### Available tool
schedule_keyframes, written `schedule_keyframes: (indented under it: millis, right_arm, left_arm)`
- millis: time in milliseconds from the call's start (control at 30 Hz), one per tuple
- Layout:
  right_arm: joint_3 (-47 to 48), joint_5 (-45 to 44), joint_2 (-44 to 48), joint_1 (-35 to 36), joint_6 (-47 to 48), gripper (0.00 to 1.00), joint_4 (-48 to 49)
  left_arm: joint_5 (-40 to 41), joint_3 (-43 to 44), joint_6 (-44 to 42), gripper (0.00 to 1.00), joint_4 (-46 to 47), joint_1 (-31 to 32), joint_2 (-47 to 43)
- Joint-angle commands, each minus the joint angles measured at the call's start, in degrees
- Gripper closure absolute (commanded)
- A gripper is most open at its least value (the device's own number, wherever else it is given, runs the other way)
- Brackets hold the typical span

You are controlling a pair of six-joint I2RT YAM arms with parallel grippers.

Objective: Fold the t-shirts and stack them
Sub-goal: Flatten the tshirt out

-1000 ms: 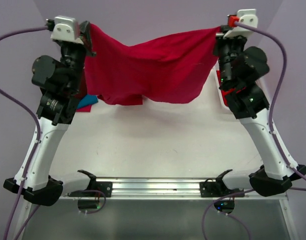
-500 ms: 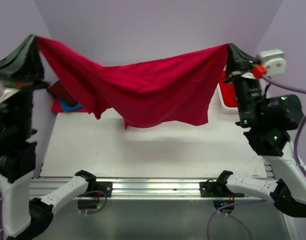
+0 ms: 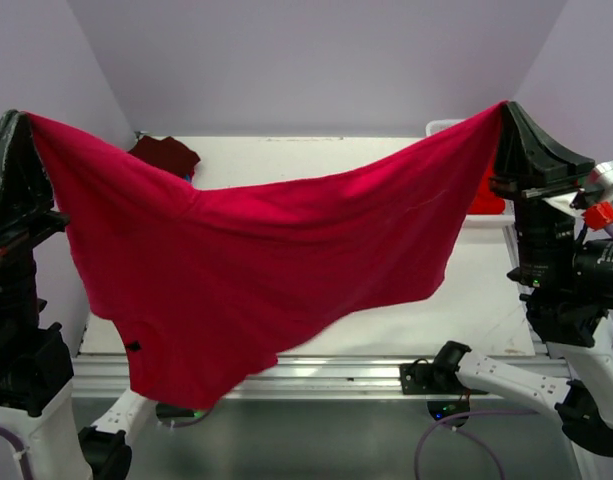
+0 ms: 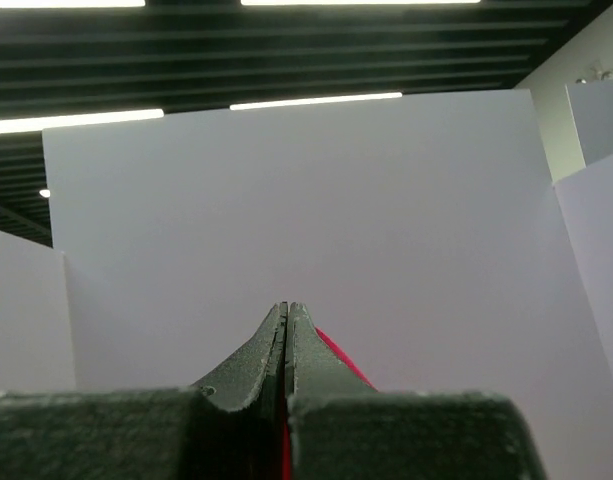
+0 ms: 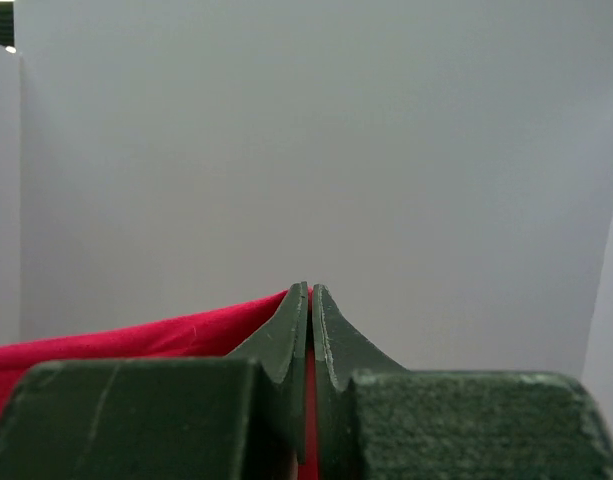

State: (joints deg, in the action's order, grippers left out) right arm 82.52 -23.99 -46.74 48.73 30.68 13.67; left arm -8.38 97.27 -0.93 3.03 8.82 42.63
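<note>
A crimson-pink t-shirt [image 3: 266, 260] hangs spread wide in the air between my two grippers, sagging in the middle, with its lower left corner drooping past the table's near rail. My left gripper [image 3: 22, 120] is shut on the shirt's upper left corner and points upward. In the left wrist view a sliver of red cloth [image 4: 338, 352] shows beside the left gripper [image 4: 287, 306]. My right gripper [image 3: 506, 106] is shut on the upper right corner. In the right wrist view the cloth [image 5: 136, 340] runs off to the left of the right gripper [image 5: 310, 288].
A dark maroon t-shirt [image 3: 166, 154] lies crumpled at the table's back left. At the back right a white basket [image 3: 444, 127] is mostly hidden behind the held shirt, with red cloth [image 3: 488, 196] showing by it. Lilac walls enclose the table.
Both arms have swung up and toward the near edge, moving wider apart. The shirt has risen a little higher and now hangs stretched much closer to the camera.
</note>
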Motion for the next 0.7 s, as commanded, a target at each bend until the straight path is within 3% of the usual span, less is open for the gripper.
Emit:
schedule_keyframes:
  millis: [0, 267, 500, 667]
  right_arm:
    - [-1.49, 0.88, 1.13, 0.14, -0.62, 1.00, 2.33]
    - [-7.97, -15.45, 0.34, 0.14, -2.36, 1.00, -0.92]
    - [-16.16, -28.64, -3.35, 0.14, -6.85, 1.00, -3.39]
    - [-18.54, -35.68, -13.36, -0.65, -5.45, 1.00, 2.32]
  left_arm:
    - [-4.44, -0.68, 5.93, 1.00, 1.63, -3.27, 0.00]
    - [-4.54, -10.07, 10.07, 1.00, 0.49, -8.73, -3.34]
    - [-0.94, -30.70, 10.60, 1.00, -0.31, -10.40, -7.30]
    - [2.13, -41.19, 11.39, 1.00, 4.78, -10.40, -3.35]
